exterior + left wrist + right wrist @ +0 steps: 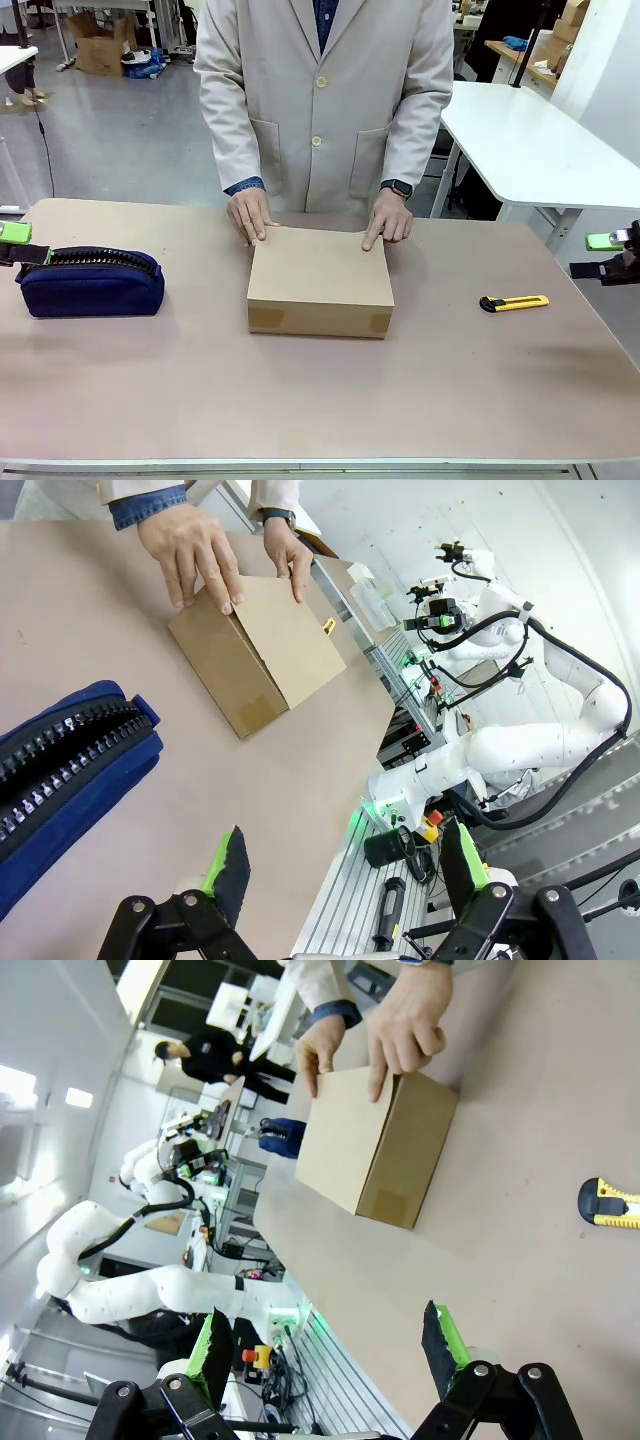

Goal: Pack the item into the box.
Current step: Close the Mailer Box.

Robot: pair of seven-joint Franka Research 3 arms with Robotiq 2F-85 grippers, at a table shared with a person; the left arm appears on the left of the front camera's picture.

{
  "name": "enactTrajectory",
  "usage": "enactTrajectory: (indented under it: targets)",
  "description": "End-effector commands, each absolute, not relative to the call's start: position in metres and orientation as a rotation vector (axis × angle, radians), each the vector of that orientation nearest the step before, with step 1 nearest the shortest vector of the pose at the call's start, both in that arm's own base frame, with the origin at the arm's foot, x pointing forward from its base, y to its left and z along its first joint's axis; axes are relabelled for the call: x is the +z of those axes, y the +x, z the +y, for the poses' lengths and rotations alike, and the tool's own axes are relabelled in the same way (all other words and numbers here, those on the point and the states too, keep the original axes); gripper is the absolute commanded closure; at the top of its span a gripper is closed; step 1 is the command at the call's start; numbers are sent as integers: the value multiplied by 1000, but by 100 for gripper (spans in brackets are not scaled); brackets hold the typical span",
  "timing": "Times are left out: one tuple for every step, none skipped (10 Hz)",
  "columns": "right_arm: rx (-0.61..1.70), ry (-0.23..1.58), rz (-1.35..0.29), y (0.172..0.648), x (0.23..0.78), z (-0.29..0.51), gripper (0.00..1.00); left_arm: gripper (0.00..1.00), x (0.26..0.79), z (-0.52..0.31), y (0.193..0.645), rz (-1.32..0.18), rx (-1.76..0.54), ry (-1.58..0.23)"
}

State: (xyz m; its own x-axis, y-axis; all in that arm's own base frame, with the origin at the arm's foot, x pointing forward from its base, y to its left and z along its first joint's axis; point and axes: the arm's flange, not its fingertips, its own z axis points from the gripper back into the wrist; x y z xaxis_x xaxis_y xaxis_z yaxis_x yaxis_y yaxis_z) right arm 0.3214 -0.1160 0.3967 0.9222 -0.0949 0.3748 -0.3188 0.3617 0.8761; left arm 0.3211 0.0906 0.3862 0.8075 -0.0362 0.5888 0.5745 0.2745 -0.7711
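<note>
The brown cardboard box (320, 275) sits shut in the middle of the table, with both of the person's hands (250, 215) pressing on its far edge. The left wrist view has the box (270, 645) ahead of it, and the right wrist view has the box (375, 1145) too. The item is out of view. My left gripper (15, 243) hovers at the table's left edge, open and empty (345, 850). At the right edge my right gripper (600, 255) is also open and empty (325, 1325). Both stand far from the box.
A navy zippered pouch (90, 283) lies on the left, close to my left gripper (60, 770). A yellow utility knife (514, 302) lies on the right, between the box and my right gripper (610, 1205). A white side table (540, 150) stands at the far right.
</note>
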Motion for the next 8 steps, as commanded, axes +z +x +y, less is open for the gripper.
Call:
enactTrajectory:
  targets:
    - [156, 1205, -389, 316, 399, -118, 0, 0, 388, 91, 318, -511, -441, -1230]
    - [156, 1205, -389, 316, 399, -118, 0, 0, 388, 91, 318, -511, -441, -1230]
    - [156, 1205, -389, 316, 399, -118, 0, 0, 388, 91, 318, -511, -441, -1230]
    - [156, 1205, -389, 316, 399, -118, 0, 0, 388, 91, 318, -511, -441, -1230]
    - [156, 1205, -389, 316, 399, -118, 0, 0, 388, 91, 318, -511, -441, -1230]
    - [156, 1205, -389, 316, 399, -118, 0, 0, 388, 91, 318, -511, -441, -1230]
    - [156, 1205, -389, 316, 399, -118, 0, 0, 388, 91, 318, -511, -441, -1230]
    - [156, 1205, -389, 316, 399, -118, 0, 0, 388, 91, 318, -511, -441, -1230]
